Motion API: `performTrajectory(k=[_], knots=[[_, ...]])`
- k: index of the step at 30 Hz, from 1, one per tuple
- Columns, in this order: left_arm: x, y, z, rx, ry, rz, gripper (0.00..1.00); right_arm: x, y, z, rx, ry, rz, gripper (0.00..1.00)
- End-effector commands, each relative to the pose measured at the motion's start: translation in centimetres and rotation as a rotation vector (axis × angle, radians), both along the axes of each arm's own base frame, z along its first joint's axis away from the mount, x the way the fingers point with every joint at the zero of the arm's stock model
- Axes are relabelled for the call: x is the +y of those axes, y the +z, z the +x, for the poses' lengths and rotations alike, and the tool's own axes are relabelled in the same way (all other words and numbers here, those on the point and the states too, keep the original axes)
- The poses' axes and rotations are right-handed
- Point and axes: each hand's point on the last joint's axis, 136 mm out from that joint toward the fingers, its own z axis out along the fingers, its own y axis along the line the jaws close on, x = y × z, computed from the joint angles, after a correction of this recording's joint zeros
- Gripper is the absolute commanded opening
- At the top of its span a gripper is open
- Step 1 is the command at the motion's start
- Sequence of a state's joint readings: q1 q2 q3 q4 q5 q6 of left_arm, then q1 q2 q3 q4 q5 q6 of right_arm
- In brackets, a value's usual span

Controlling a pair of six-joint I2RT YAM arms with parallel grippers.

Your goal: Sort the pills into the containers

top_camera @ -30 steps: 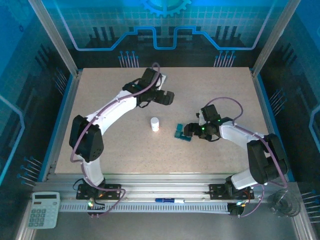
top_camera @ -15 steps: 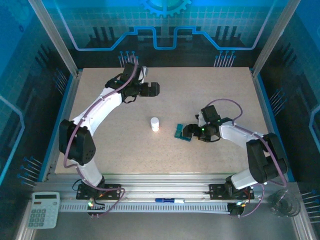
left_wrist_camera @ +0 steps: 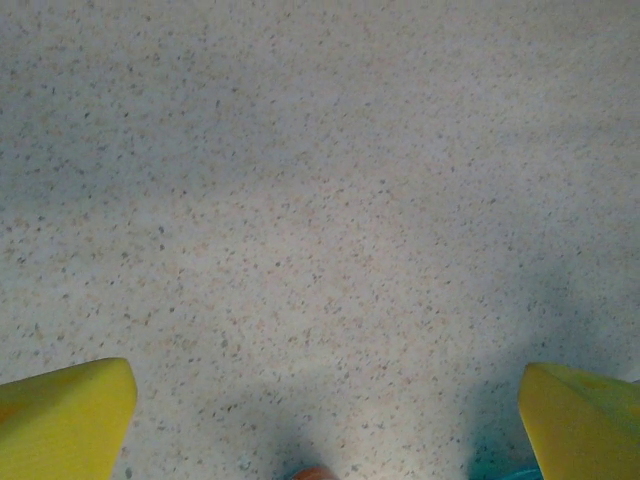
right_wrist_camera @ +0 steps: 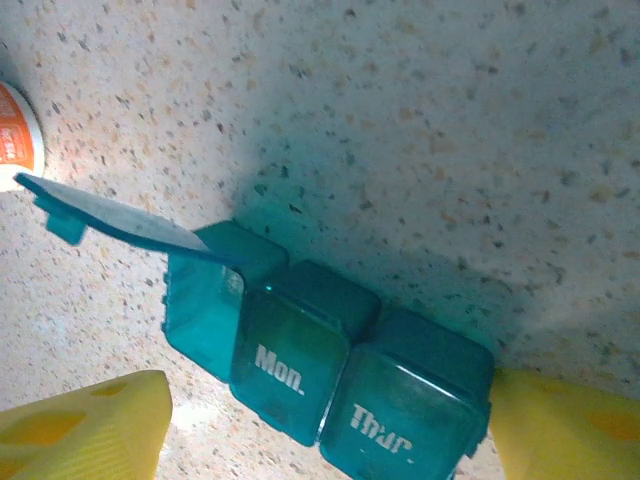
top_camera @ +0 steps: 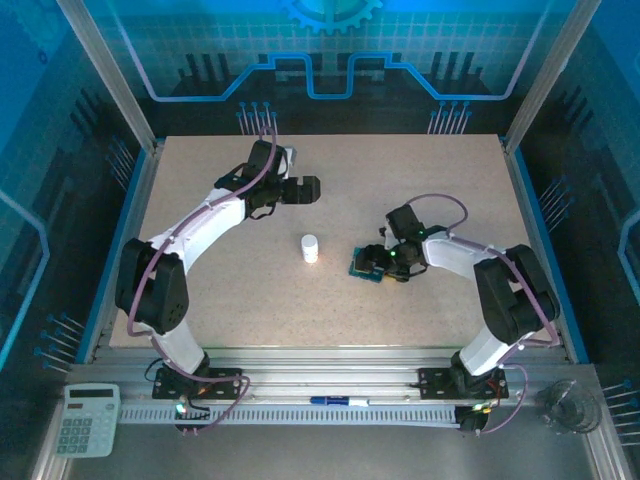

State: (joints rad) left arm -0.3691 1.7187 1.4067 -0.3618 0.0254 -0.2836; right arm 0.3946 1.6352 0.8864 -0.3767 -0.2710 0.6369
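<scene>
Above the speckled beige surface (top_camera: pixel 450 180), my left claw (top_camera: pixel 306 188) hung spread wide; my right claw (top_camera: pixel 372 263) stood released astride the small teal-green plastic pill box (right_wrist_camera: pixel 320 370) at mid-surface, one end lid raised, near a white cylindrical bottle (top_camera: pixel 310 247).

Both arms extended: left end effector (top_camera: pixel 308 188) gapes wide, right end effector (top_camera: pixel 371 263) parted, low.

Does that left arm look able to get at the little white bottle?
Probably yes: the left gripper hangs open just beyond the white bottle, with bare table between them.
</scene>
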Motion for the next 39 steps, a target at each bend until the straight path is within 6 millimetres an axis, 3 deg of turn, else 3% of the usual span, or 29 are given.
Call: performTrajectory(k=[1, 13, 18, 23, 27, 32, 39], knots=[[-0.8, 1.6, 0.3, -0.054, -0.022, -0.057, 0.99, 0.6, 0.7, 0.8, 0.007, -0.002, -0.017, 0.83], [-1.5, 0.5, 0.3, -0.032, -0.025, -0.136, 0.99, 1.2, 1.2, 1.7, 0.001, 0.016, -0.024, 0.82], [-0.8, 0.8, 0.4, -0.035, 0.003, -0.178, 0.99, 0.8, 4.0, 2.3, -0.088, 0.016, -0.039, 0.83], [1.4, 1.1, 0.3, -0.036, 0.076, -0.256, 0.99, 1.2, 7.4, 3.4, -0.18, 0.074, -0.066, 0.83], [4.2, 0.8, 0.3, -0.025, 0.17, -0.376, 0.99, 2.8, 9.2, 4.9, -0.252, 0.164, -0.098, 0.83], [7.4, -0.1, 0.1, -0.005, 0.251, -0.446, 0.99, 6.6, 11.2, 6.5, -0.333, 0.302, -0.12, 0.82], [10.8, -0.4, -0.6, -0.001, 0.299, -0.438, 0.99, 11.9, 10.7, 7.3, -0.357, 0.491, -0.253, 0.83]])
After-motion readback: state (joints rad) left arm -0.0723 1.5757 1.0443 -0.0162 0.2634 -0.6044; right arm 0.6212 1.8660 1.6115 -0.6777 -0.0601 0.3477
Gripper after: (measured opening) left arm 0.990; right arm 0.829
